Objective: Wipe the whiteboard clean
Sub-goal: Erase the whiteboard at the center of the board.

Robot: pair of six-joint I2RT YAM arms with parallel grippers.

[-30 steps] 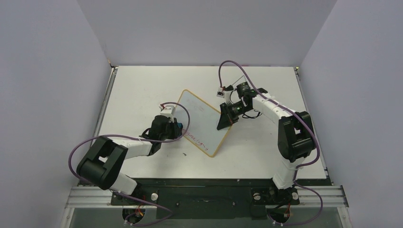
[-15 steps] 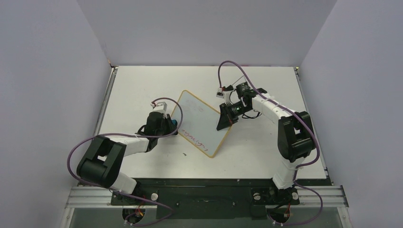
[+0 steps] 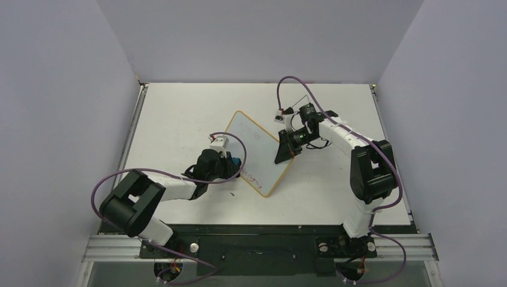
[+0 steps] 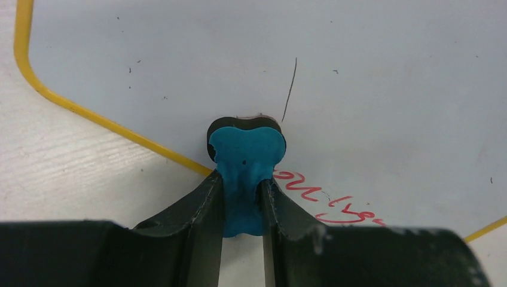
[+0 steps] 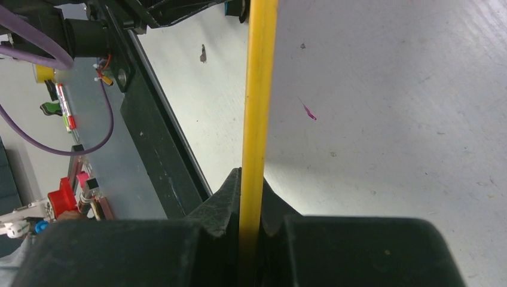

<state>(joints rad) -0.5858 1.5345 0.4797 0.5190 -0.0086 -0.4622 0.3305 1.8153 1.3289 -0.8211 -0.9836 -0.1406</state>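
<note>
Left gripper (image 4: 242,182) clamped on blue eraser (image 4: 246,149), lower centre, against whiteboard (image 4: 359,89); right gripper (image 5: 250,185) pinched on its yellow frame (image 5: 260,89).

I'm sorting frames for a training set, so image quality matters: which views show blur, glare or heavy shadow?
Top external: evenly lit and sharp, no glare on the whiteboard. Left wrist: the eraser and red writing crisp, the left gripper dark and soft. Right wrist: the yellow frame sharp, the right gripper a dark blur along the bottom.

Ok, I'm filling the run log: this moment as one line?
left claw: shut on blue eraser, pressed to whiteboard | right claw: shut on whiteboard edge | red writing: not erased
</note>
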